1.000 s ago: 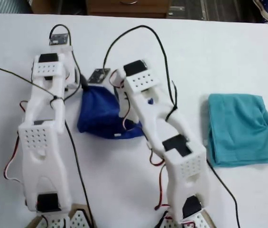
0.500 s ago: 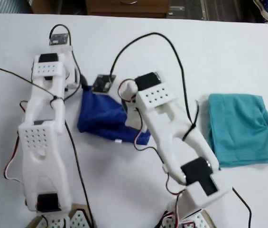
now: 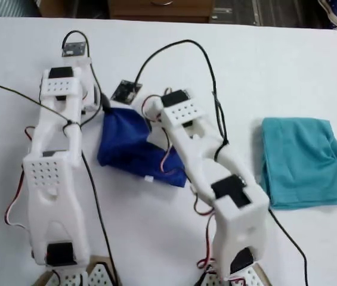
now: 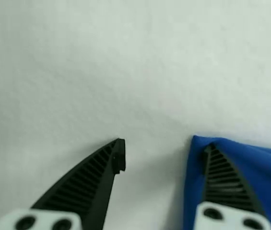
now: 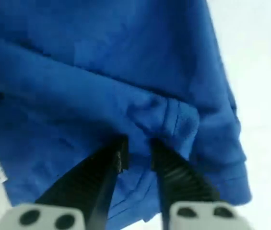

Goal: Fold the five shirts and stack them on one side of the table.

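The surface (image 3: 287,65) is carrying two shirts, well apart from each other. The left arm (image 3: 52,173) is stretching from the near edge toward the far edge, and the right arm (image 3: 210,161) is slanting in from the near edge toward the middle, so both are meeting over the same garment.

The teal shirt (image 3: 302,164) is lying by the right edge, already folded into a rough rectangle with layered edges showing. It is probably sitting there as the start of the stack.

The blue shirt (image 3: 126,146) is lying in the middle of the surface between the two arms, bunched into a loose wedge and not yet squared. A small white tag is showing at the side facing the near edge. In the right wrist view its cloth (image 5: 101,72) is looking soft and thick, with a seamed hem and several rumpled folds.

The right tool (image 5: 138,145) is pressing down on the blue shirt with its fingers drawn almost together, pinching a ridge of cloth, likely in order to pull a fold over. The left tool (image 4: 164,146) is sitting spread at the shirt's edge, one finger resting over the blue cloth (image 4: 265,167) and the other over bare surface, seemingly pinning or waiting to take that edge.
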`<state>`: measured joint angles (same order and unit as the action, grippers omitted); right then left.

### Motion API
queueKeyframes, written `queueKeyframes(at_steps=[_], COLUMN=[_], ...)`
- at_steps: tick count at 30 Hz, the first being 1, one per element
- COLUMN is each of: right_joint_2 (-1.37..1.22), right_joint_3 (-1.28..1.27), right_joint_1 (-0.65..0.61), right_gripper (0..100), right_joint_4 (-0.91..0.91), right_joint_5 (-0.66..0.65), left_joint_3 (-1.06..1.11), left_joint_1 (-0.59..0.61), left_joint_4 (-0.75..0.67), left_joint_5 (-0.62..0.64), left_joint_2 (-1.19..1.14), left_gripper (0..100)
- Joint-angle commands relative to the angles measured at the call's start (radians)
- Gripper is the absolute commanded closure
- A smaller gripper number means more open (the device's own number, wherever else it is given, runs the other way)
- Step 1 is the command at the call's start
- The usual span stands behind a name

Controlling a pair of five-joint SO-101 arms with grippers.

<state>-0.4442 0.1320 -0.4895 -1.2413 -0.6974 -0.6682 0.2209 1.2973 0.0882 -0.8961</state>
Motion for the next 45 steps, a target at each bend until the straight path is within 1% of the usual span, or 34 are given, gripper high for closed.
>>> queueKeyframes(at_steps=[1, 2, 12, 17, 23, 27, 29, 33, 34, 36, 38, 45], right_joint_2=[-0.042, -0.054, -0.081, -0.119, -0.196, -0.209, -0.206, -0.202, -0.202, -0.202, -0.202, -0.202], right_joint_3=[0.14, 0.167, 0.33, 0.324, 0.325, 0.324, 0.324, 0.354, 0.37, 0.411, 0.457, 0.569], right_joint_1=[0.024, 0.025, 0.031, 0.035, 0.079, 0.082, 0.082, 0.081, 0.084, 0.085, 0.085, 0.085], right_gripper=[77.4, 76.1, 77.3, 77.2, 77.2, 77.3, 80.2, 97.6, 98.7, 96.4, 97.8, 97.8], right_joint_4=[-0.035, -0.054, -0.179, -0.16, -0.09, -0.091, -0.104, -0.142, -0.159, -0.203, -0.252, -0.372], right_joint_5=[0.023, 0.026, 0.018, 0.018, 0.018, 0.018, 0.018, 0.023, 0.023, 0.023, 0.02, 0.018], left_joint_3=[-0.022, -0.022, -0.021, -0.021, -0.021, -0.021, -0.021, -0.021, -0.021, -0.021, -0.021, -0.021], left_joint_1=[0.043, 0.043, 0.043, 0.043, 0.043, 0.043, 0.043, 0.043, 0.043, 0.043, 0.043, 0.043], left_joint_4=[-0.031, -0.034, -0.038, -0.038, -0.038, -0.038, -0.038, -0.038, -0.038, -0.038, -0.038, -0.038], left_joint_5=[0.011, 0.011, 0.011, 0.011, 0.011, 0.011, 0.011, 0.011, 0.011, 0.011, 0.011, 0.011], left_joint_2=[-0.002, -0.002, -0.002, -0.002, -0.002, -0.002, -0.002, -0.002, -0.002, -0.002, -0.002, -0.002], left_gripper=[74, 74, 74, 74, 74, 74, 74, 74, 74, 74, 74, 74])
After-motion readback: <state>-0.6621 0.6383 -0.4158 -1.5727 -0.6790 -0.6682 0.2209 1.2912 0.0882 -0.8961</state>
